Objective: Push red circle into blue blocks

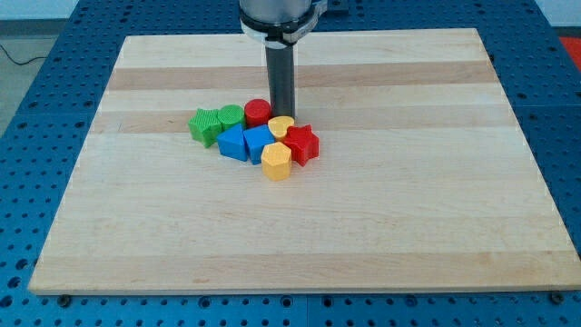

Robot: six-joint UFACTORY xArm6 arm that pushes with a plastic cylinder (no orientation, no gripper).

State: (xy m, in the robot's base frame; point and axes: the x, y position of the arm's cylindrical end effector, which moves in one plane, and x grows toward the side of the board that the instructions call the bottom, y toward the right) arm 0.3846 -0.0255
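In the camera view, a pale wooden board (300, 227) is seen lying on a blue perforated table (54, 91), and all the blocks are gathered in one tight cluster nearer the board's top edge than its bottom edge, somewhat toward its left edge. The dark rod is seen coming down from the top edge, and my tip (282, 116) is placed just beside the red circle (258, 112), on its right and touching or almost touching it; no fingers are fitted, so no finger state can be told. The red circle is found at the cluster's top, against the green cylinder (230, 115), with the green star (205, 125) at the far left. Directly below the red circle, two blue blocks (233, 143) and (259, 143) are set side by side. A yellow block (280, 126), a red star (301, 143) and a yellow hexagon (276, 161) are packed at the right.
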